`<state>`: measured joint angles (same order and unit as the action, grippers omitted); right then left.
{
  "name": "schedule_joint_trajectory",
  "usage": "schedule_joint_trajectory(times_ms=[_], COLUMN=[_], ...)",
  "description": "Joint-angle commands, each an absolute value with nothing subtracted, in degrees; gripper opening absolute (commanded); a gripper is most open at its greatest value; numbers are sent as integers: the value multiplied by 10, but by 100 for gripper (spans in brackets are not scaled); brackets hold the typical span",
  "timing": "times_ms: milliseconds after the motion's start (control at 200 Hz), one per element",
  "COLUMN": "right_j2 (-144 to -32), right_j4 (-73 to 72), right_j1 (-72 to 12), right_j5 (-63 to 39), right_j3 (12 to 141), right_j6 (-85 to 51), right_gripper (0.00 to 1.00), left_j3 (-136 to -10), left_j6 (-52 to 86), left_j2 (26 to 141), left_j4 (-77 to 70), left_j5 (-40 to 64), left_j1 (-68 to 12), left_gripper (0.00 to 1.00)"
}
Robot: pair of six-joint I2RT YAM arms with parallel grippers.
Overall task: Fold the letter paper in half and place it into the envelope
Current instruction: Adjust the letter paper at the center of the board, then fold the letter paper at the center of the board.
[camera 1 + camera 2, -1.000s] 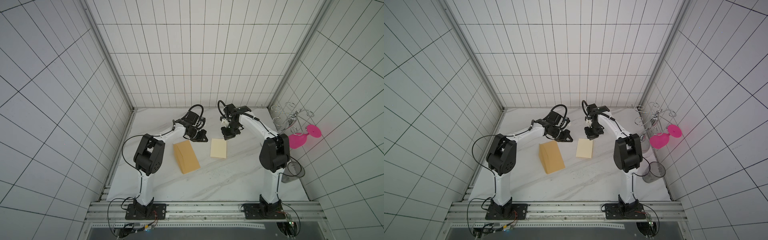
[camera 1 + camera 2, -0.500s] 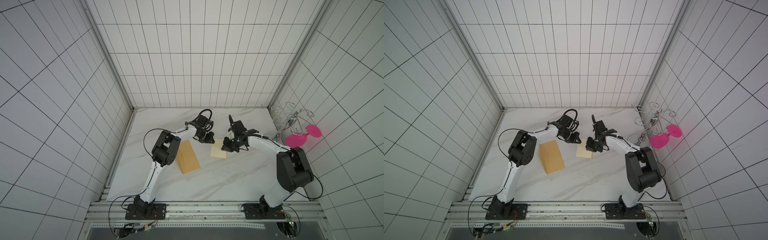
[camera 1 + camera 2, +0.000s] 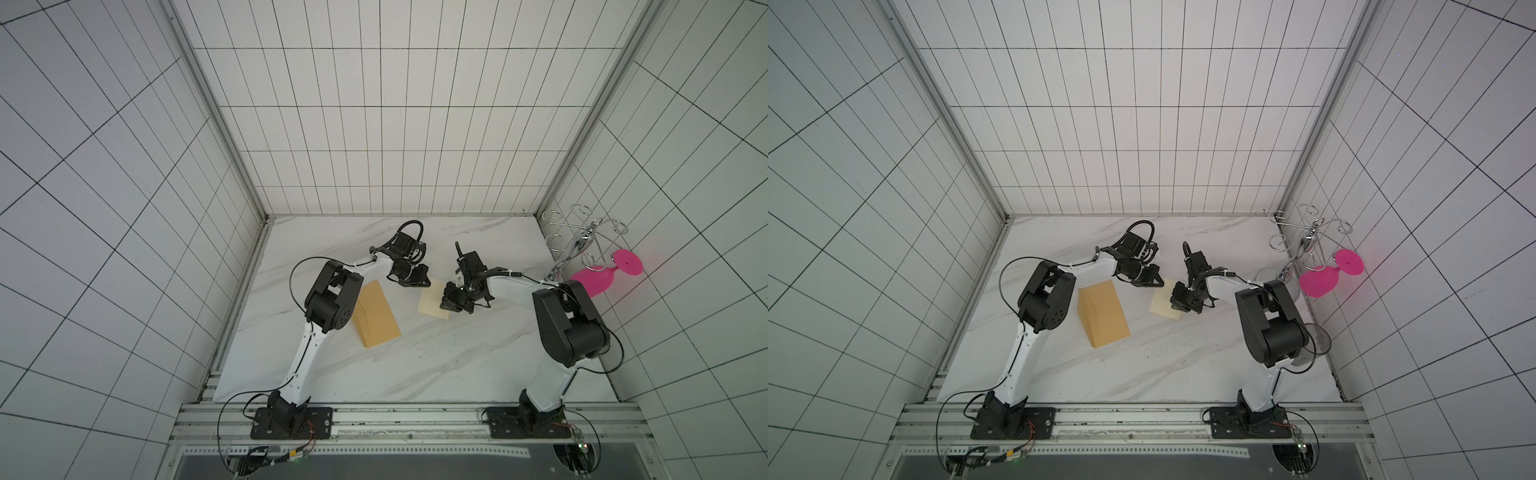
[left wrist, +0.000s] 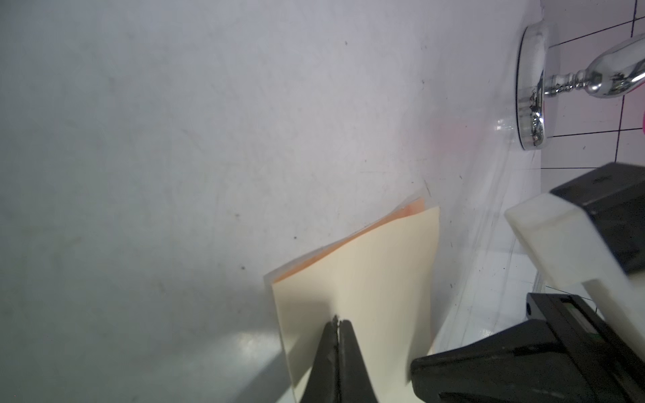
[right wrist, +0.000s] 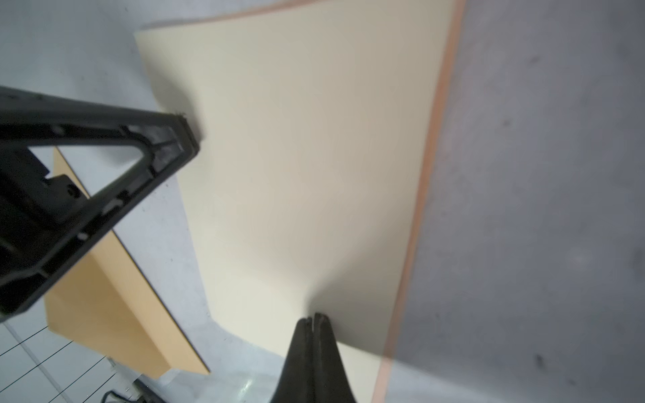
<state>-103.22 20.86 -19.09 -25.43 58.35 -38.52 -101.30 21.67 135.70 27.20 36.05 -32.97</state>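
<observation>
Letter paper [image 3: 432,306] [image 3: 1162,306] was seen lying folded on the marble table [image 3: 457,374], roughly mid-table between the two arms. Cream face was turned up. In the right wrist view a thin peach strip of the under layer was shown along one long edge of the sheet [image 5: 296,174]. In the left wrist view the top layer [image 4: 366,279] was seen slightly lifted at the far edge, with peach visible underneath.

Left gripper [image 3: 427,285] [image 3: 1161,285] was closed, fingers pressed tip to tip [image 4: 337,319], with the tips set on the paper at one short edge. Right gripper [image 3: 443,306] [image 3: 1173,306] was likewise closed [image 5: 314,315], tips set on the paper near its opposite end. Whether either pair pinched the sheet or only pressed on it could not be told.

Envelope [image 3: 376,316] [image 3: 1102,313] [image 5: 104,296] was set up like a tent on the table on the left arm's side of the paper, apart from it and partly hidden by the left arm's elbow in both top views.

Chrome wire rack [image 3: 577,237] and pink glass [image 3: 598,278] were noted at the table's right edge, well apart from the paper.
</observation>
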Motion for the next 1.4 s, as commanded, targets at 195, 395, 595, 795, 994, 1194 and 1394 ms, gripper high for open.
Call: schedule_joint_trajectory(times_ms=[195,395,595,795,994,1194,1394], right_j2=[-1079,-1137,-1171,-1129,-1076,-1079,-1097], right_j4=[270,330,356,357,385,372,351], right_j1=[-153,-138,-139,-145,-168,-181,-203], right_j5=[-205,-181,-193,-213,-220,-252,-266], right_j3=[615,732,807,799,819,815,812], right_j6=[-341,-281,-265,-247,-234,-273,-306], right_gripper=[0,0,0,0,0,0,0], left_j3=[-933,-877,-825,-859,-899,-924,-917], left_j6=[202,189,185,188,188,197,197], left_j2=[1299,1256,1212,1194,1182,1227,1251], left_j4=[268,280,292,327,333,336,330], left_j5=[332,328,329,334,330,341,336], left_j1=[-320,-352,-370,-348,-327,-333,-339], left_gripper=[0,0,0,0,0,0,0])
